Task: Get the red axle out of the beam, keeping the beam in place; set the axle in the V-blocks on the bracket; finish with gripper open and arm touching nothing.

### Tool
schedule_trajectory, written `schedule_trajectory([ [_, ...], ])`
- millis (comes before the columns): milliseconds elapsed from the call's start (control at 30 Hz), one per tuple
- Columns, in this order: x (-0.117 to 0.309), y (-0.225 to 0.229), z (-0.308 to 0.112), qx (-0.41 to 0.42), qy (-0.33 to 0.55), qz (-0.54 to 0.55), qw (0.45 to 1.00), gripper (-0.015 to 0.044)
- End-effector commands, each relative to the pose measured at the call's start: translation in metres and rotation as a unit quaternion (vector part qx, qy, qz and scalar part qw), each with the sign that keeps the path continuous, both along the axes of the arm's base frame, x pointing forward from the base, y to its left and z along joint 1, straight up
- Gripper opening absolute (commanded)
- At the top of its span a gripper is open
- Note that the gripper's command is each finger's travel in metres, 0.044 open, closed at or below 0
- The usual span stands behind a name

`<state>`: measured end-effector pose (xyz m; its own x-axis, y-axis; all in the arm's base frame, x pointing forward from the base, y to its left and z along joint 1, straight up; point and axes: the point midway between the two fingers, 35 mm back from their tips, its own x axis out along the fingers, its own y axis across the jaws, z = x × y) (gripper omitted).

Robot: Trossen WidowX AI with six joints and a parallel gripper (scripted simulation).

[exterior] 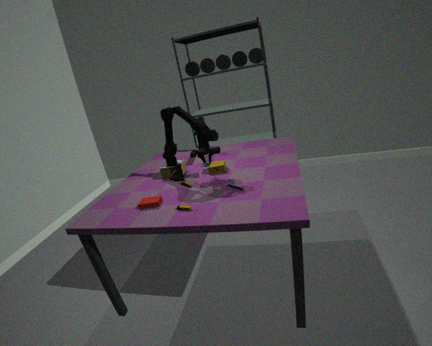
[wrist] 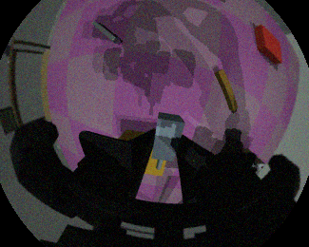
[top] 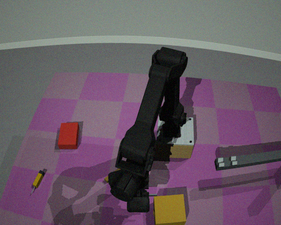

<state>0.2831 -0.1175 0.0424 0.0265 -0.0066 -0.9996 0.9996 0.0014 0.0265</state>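
Top view: slab (top: pixel 68 135) (exterior: pixel 150 202) (wrist: pixel 269 45) at mid left on the table (top: pixel 106 84) (exterior: pixel 279 193) (wrist: pixel 89 90), screwdriver (top: pixel 38 179) (exterior: pixel 184 208) lower left. Box (top: pixel 170 209) (exterior: pixel 216 168) (wrist: pixel 152 171) bottom, right of centre. Plate-topped block (top: pixel 182 151) (exterior: pixel 166 172) above it, partly under the arm (top: pixel 145 104) (exterior: pixel 167 130). Bar (top: pixel 261 156) at right, small blocks (top: pixel 233 158) on its left end. Exterior: rack (exterior: pixel 268 81) behind table, upper centre, discs (exterior: pixel 222 61) on its upper shelf; slab left of screwdriver, both near front edge.
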Motion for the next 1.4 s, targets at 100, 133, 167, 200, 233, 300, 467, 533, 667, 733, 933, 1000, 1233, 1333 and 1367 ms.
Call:
schedule_trajectory([
  [100, 0.022, -0.013, 0.002, -0.002, 0.0, -0.015, 1.0, 0.0],
  [133, 0.025, -0.015, 0.002, -0.002, 0.0, -0.017, 1.0, 0.0],
  [167, 0.029, -0.017, 0.002, -0.002, 0.0, -0.019, 1.0, 0.0],
  [200, 0.032, -0.019, 0.001, -0.002, -0.001, -0.02, 1.0, 0.0],
  [233, 0.035, -0.021, 0.001, -0.002, -0.001, -0.022, 1.0, 0.0],
  [300, 0.04, -0.023, 0.001, -0.003, -0.001, -0.024, 1.0, 0.0],
  [467, 0.04, -0.024, -0.002, -0.003, -0.001, -0.024, 1.0, 0.0],
  [533, 0.041, -0.024, -0.005, -0.003, -0.001, -0.024, 1.0, 0.0],
  [667, 0.041, -0.024, -0.011, -0.003, -0.001, -0.024, 1.0, 0.0],
  [733, 0.042, -0.024, -0.015, -0.003, -0.001, -0.024, 1.0, 0.0],
  [933, 0.042, -0.025, -0.024, -0.003, -0.001, -0.024, 1.0, 0.0],
  [1000, 0.042, -0.025, -0.028, -0.003, -0.001, -0.024, 1.0, 0.0],
  [1233, 0.043, -0.025, -0.039, -0.003, -0.001, -0.024, 1.0, 0.0],
  [1333, 0.043, -0.025, -0.044, -0.002, -0.001, -0.024, 1.0, 0.0],
  [1367, 0.043, -0.025, -0.046, -0.002, -0.001, -0.024, 1.0, 0.0],
])
